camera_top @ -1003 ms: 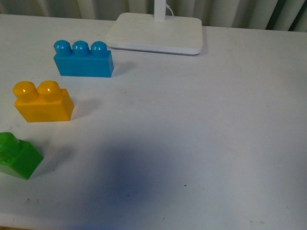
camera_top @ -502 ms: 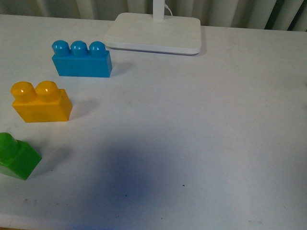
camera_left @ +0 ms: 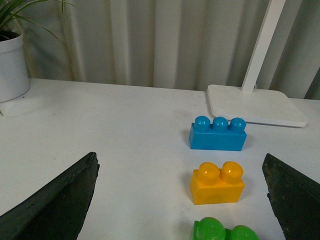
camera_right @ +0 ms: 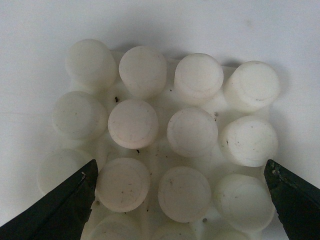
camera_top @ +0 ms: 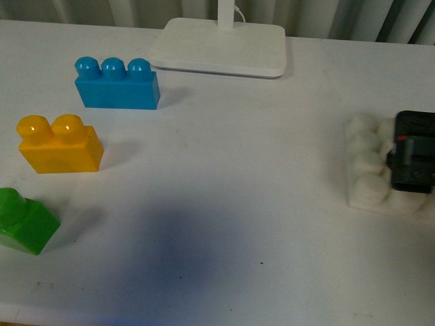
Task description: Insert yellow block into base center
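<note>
The yellow block (camera_top: 60, 145) stands on the table at the left, two studs up; it also shows in the left wrist view (camera_left: 217, 183), ahead of my open, empty left gripper (camera_left: 182, 200). The base (camera_top: 369, 170), a white studded plate, lies at the right edge of the front view. My right gripper (camera_top: 413, 161) grips it by its studs, its far part cut off by the frame edge. In the right wrist view the base's studs (camera_right: 191, 132) fill the frame between the right gripper's (camera_right: 182, 200) fingers.
A blue three-stud brick (camera_top: 117, 83) stands behind the yellow block. A green brick (camera_top: 24, 222) sits in front of it at the left edge. A smooth white slab with an upright post (camera_top: 219, 46) lies at the back. A potted plant (camera_left: 10, 62) stands far left.
The base and my right gripper over it have come into the front view at the right edge; neither was visible before. The bricks have not moved.
</note>
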Controlling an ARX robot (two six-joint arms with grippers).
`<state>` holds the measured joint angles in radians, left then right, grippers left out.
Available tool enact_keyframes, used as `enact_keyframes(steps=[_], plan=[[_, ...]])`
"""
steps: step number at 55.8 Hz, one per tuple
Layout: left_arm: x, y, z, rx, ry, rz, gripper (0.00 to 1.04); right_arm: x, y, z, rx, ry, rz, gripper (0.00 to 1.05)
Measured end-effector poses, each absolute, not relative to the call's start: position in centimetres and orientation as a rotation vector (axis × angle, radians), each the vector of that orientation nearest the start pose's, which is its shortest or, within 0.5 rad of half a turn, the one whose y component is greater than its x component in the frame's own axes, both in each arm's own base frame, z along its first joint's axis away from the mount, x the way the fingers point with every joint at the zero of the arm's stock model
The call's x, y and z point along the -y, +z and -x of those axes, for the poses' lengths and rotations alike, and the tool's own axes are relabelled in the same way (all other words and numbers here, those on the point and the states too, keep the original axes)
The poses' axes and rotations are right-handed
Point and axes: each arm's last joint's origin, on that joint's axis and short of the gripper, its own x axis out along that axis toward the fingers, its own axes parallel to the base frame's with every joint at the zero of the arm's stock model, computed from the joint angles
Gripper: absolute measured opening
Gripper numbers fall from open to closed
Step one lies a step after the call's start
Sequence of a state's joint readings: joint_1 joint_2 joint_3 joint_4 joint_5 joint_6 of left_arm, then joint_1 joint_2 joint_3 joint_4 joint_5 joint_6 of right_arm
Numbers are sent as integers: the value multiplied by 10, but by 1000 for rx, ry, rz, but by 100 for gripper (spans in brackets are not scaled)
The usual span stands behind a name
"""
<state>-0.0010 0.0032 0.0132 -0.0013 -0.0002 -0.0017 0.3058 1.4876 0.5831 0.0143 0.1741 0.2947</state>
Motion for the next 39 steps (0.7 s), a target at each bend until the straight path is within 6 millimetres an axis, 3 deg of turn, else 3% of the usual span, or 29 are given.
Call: enact_keyframes(steps=[8, 16, 26, 39], plan=[[0, 168, -97, 9, -1, 2, 98, -119, 135, -242, -865, 13, -113, 96], [0, 168, -97, 9, -1, 2, 98, -151, 134, -239, -879, 49, -163, 96], [0, 168, -97, 9, -1, 2, 98, -178, 133, -236, -894, 81, -198, 96], [0, 168, -97, 9, -1, 2, 98, -192, 132, -241, -890, 73, -192, 96]])
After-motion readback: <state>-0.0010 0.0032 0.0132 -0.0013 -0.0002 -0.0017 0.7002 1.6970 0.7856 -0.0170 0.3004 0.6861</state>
